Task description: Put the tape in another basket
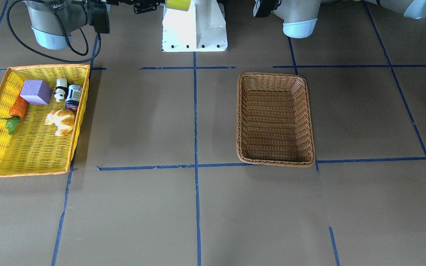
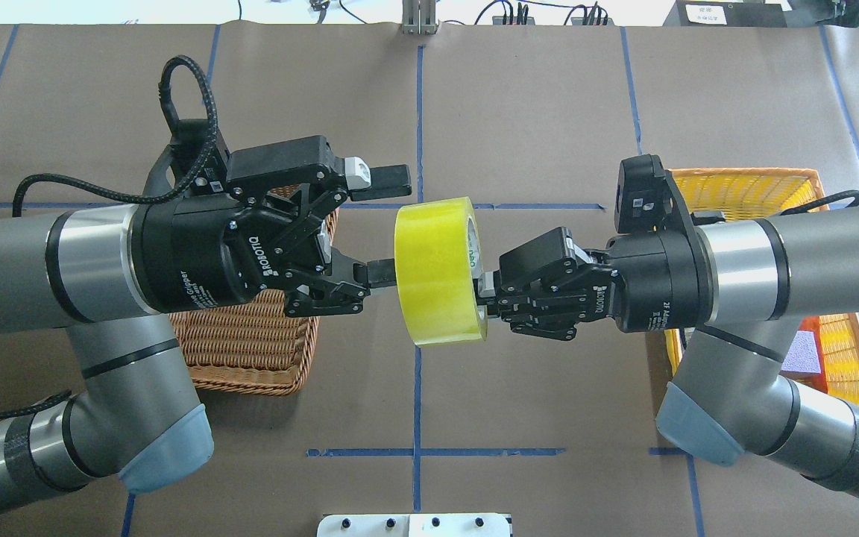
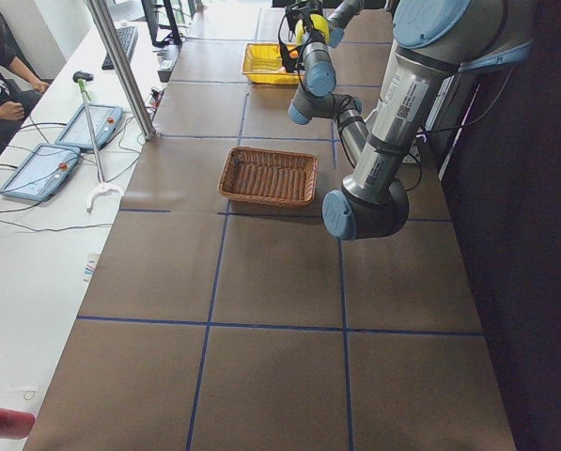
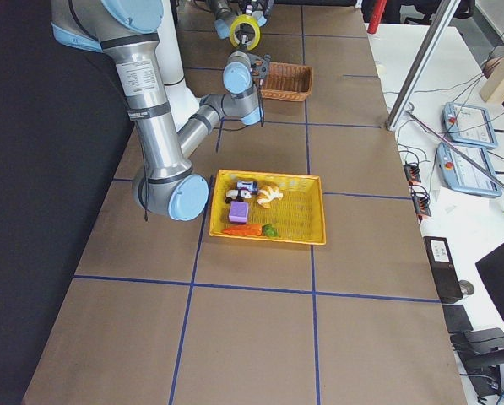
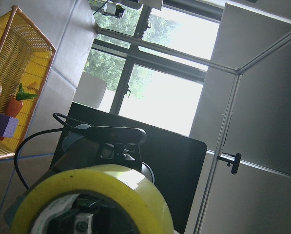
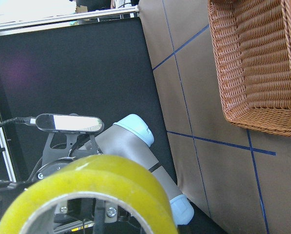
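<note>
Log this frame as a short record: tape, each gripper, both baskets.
tape: held in mid-air between the two arms, in neither basket
right gripper: shut on the tape's wall
left gripper: open, jaws wide, beside the tape
brown basket: empty
yellow basket: purple block, carrot, croissant, small bottle, panda figure

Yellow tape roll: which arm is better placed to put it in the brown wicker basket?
Left. The brown woven wicker basket lies under the left arm, and the open left gripper faces the yellow packing tape roll. The right gripper holding it sits nearer the yellow tray.
</note>
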You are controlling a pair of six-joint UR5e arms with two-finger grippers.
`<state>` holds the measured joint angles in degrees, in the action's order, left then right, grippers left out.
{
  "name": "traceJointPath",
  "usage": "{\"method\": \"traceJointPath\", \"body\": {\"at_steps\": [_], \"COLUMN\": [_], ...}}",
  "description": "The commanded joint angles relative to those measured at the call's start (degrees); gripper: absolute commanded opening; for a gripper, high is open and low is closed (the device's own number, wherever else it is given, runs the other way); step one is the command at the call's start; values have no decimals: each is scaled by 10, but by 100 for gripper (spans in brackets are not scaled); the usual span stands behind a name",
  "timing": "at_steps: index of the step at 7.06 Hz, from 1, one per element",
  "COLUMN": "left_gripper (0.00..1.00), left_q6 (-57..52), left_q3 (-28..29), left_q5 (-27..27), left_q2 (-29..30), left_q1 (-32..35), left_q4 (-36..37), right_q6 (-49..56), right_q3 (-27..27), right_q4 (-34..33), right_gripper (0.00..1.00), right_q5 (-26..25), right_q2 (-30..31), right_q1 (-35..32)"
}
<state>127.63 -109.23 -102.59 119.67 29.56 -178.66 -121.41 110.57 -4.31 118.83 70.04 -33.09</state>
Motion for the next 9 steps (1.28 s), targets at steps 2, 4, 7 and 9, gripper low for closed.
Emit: {"method": "traceJointPath", "body": {"at_steps": [2,4,7,9], "left_gripper": [60,0,0,0], "left_q6": [0,-2,-2,-4], "left_q3": [1,3,-5,-25], "left_q5": [1,1,1,0], "left_q2": [4,3,-4,-25], "left_q1": [-13,-13,-13,14], "left_q4": [0,2,2,2], "right_q6": [0,3,6,3], "right_q3": [-1,-3,-4,-4], "right_q4": [0,-1,5,72], "right_gripper": [2,67,100,100], "right_q5": [-3,-3,-11,-11], "right_q2": [-1,-2,3,62], "right_q1": [9,14,13,8]}}
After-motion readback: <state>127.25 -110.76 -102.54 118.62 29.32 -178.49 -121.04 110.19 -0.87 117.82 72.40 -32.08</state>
